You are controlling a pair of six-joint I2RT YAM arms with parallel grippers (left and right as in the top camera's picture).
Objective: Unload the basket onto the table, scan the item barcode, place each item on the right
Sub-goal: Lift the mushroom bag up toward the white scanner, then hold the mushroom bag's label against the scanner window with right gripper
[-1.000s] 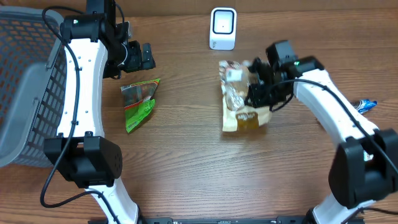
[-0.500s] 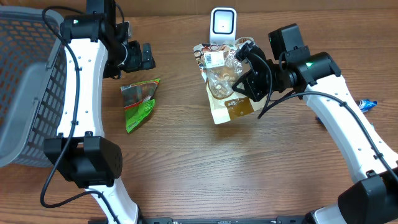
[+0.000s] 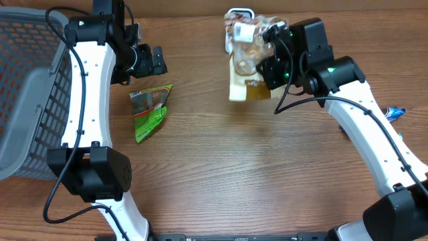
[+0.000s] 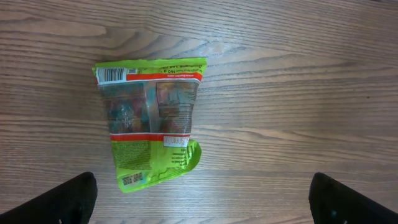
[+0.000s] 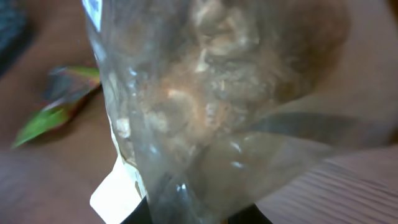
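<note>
A brown wooden tabletop (image 3: 221, 181) fills the whole scene, its grain running left to right in long, fine streaks with darker bands here and there. The light is even and soft; a paler sheen lies across the middle of the wood, and shadows are faint. At the far left edge stands a grey mesh basket (image 3: 23, 50), partly cut off by the frame.

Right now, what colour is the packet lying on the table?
Packet: lime green, red bands; clearest from left wrist.
</note>
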